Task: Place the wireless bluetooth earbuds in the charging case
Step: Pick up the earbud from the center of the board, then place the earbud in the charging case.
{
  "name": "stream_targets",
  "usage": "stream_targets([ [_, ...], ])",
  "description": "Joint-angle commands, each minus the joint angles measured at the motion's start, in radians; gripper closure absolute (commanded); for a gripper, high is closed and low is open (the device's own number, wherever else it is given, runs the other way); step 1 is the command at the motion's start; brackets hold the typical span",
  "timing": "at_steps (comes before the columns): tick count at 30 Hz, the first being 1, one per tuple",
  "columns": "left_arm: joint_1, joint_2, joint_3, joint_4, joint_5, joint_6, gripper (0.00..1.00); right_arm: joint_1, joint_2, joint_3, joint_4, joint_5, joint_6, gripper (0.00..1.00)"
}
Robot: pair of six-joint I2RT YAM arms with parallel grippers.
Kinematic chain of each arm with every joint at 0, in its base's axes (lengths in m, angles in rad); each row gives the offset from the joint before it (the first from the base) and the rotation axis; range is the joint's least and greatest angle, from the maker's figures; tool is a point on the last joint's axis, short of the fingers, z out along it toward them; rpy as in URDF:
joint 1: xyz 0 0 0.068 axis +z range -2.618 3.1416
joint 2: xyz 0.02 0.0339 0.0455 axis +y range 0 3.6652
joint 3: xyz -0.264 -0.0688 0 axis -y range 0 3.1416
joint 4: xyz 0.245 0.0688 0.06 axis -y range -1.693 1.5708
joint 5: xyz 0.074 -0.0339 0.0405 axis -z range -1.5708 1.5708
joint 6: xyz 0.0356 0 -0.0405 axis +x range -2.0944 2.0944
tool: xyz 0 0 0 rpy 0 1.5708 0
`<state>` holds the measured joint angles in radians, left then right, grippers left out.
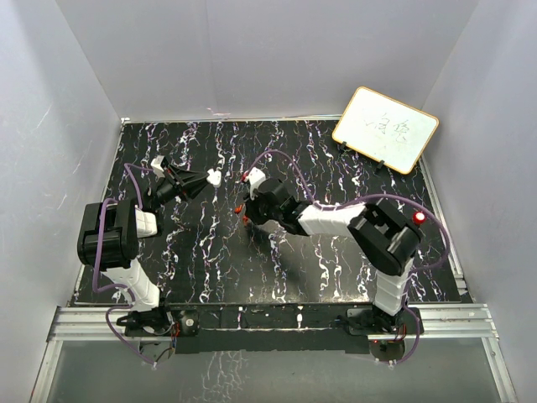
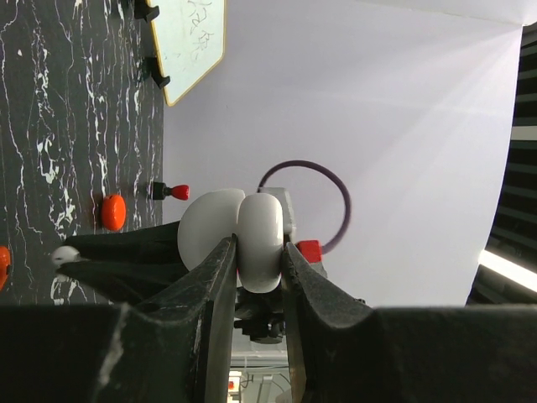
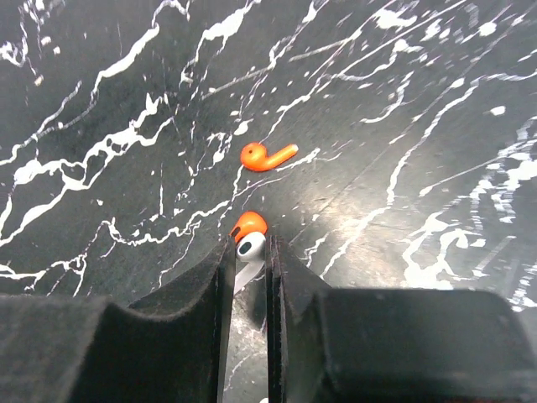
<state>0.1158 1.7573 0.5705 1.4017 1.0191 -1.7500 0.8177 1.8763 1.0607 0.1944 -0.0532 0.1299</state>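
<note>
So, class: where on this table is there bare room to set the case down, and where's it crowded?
Bare: the near-middle table between left arm and right arm, and the far strip left of the whiteboard. Crowded: the centre, where the left gripper with the charging case meets the right gripper pinching one earbud, another earbud loose nearby.

Left claw (image 2: 258,245) partly hides the charging case (image 2: 243,220); right claw (image 3: 250,242), 1 earbud (image 3: 248,225).

Centre of the left wrist view, the charging case (image 2: 243,239): smooth, glossy white plastic. The loose earbud (image 3: 267,156) shines orange, slick plastic, and the pinched earbud (image 3: 249,227) white. The right gripper (image 3: 250,248) shows matt black, faintly grainy fingers (image 3: 197,327). The table (image 3: 403,101) is dark and marble-patterned, with a soft sheen.
</note>
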Motion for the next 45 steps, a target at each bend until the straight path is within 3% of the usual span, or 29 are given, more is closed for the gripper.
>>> stream_targets([
  [1,0.006,-0.062,-0.007,0.068,0.011,0.020,1.00,0.001,-0.126,-0.039,0.126,0.104,-0.029,0.89],
  [12,-0.088,-0.152,0.055,-0.296,-0.049,0.218,1.00,0.001,-0.309,-0.105,0.306,0.226,-0.156,0.90],
  [23,-0.259,-0.070,0.098,-0.327,-0.163,0.150,1.00,0.001,-0.373,-0.135,0.425,0.235,-0.292,0.91],
  [35,-0.281,-0.051,0.107,-0.393,-0.212,0.102,1.00,0.001,-0.359,-0.184,0.545,0.173,-0.362,0.92],
  [45,-0.293,-0.051,0.120,-0.395,-0.209,0.072,1.00,0.001,-0.310,-0.301,0.810,0.077,-0.444,0.97],
])
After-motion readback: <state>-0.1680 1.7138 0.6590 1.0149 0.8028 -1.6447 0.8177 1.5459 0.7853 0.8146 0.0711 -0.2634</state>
